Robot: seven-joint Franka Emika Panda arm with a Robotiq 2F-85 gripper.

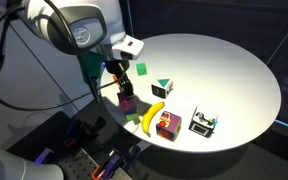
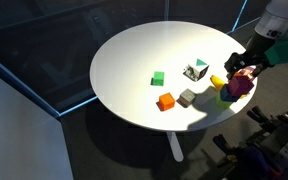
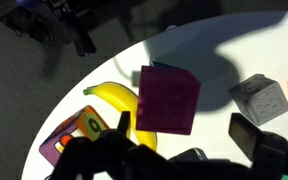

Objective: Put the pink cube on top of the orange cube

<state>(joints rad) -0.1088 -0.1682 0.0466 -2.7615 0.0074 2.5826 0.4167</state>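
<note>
- Gripper (image 1: 119, 88) hangs straight down over pink cube (image 3: 167, 100) nr table (image 2: 134, 60) edge; coming from above makes sense, as neighbours crowd the cube's sides
- Fingers (image 3: 252, 135) straddle the cube in wrist view: the one at its 9 o'clock face shows a small gap, the one at 3 o'clock a wider one; they're open, only bracketing it
- The cube is off the table, resting on a stack of other cubes; it looks a bit skewed vs the fingers
- Banana (image 3: 114, 97) is just beside the cube at 9 o'clock, patterned box (image 3: 76, 132) at 8 o'clock; tight spot, so a sideways sweep would prob knock them
- Orange cube (image 2: 165, 101) is well apart, twd table middle; in wrist view it sits at 3 o'clock, cut by the frame edge, w/ grey cube (image 3: 259, 97) between
- Orange cube's top is bare, nothing stacked yet; judged stage: before grasp or after release
- Once the pink cube is gripped, the move prob needs height to clear the grey cube, then square alignment before release, else the pink cube may slide off
</note>
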